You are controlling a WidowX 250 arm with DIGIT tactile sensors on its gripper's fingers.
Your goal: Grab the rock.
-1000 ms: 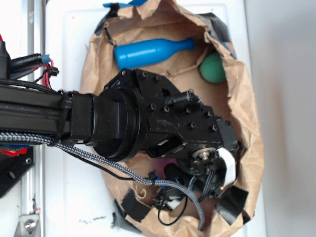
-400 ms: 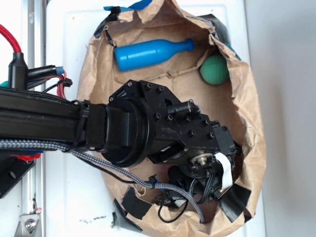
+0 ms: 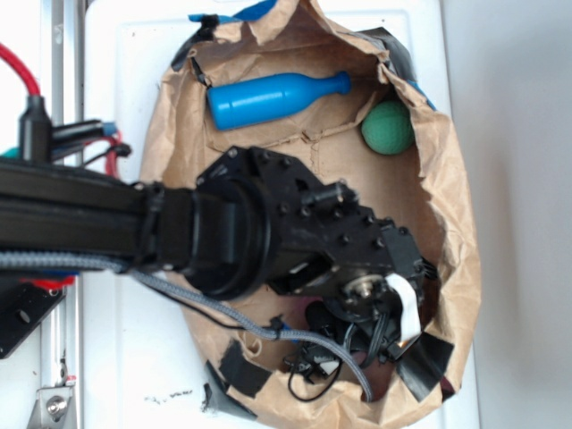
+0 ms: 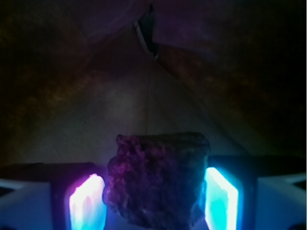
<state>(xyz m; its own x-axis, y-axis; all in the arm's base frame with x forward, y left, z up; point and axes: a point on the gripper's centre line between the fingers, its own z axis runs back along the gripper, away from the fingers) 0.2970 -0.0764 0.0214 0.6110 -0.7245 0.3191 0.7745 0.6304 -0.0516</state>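
Right now the rock (image 4: 157,179) sits between the two glowing pads of the gripper (image 4: 154,199), as the wrist view shows. It is dark and lumpy with a rough skin. One pad (image 4: 86,203) glows pink and purple on the left of the picture, and the other pad (image 4: 221,199) glows blue-green on the right. Both pads look like they are touching the sides of the rock, so the jaws seem to be squeezing it, though the dim light makes the edges hard to see. Behind the rock is brown paper with folds in it, and it is very dark up there. From the outside view, a big black arm (image 3: 134,237) reaches in from the left, over a brown paper bag (image 3: 451,206) that lies open on a white table (image 3: 121,357). The gripper end (image 3: 357,313) points down into the lower part of the bag, and the rock cannot be seen from this side because the arm hides it. A blue bottle (image 3: 273,94) lies on its side near the top of the bag. A green ball (image 3: 388,127) rests by the right wall of the bag, well apart from the gripper. Black tape (image 3: 427,366) is stuck on the bag's edge near the bottom.
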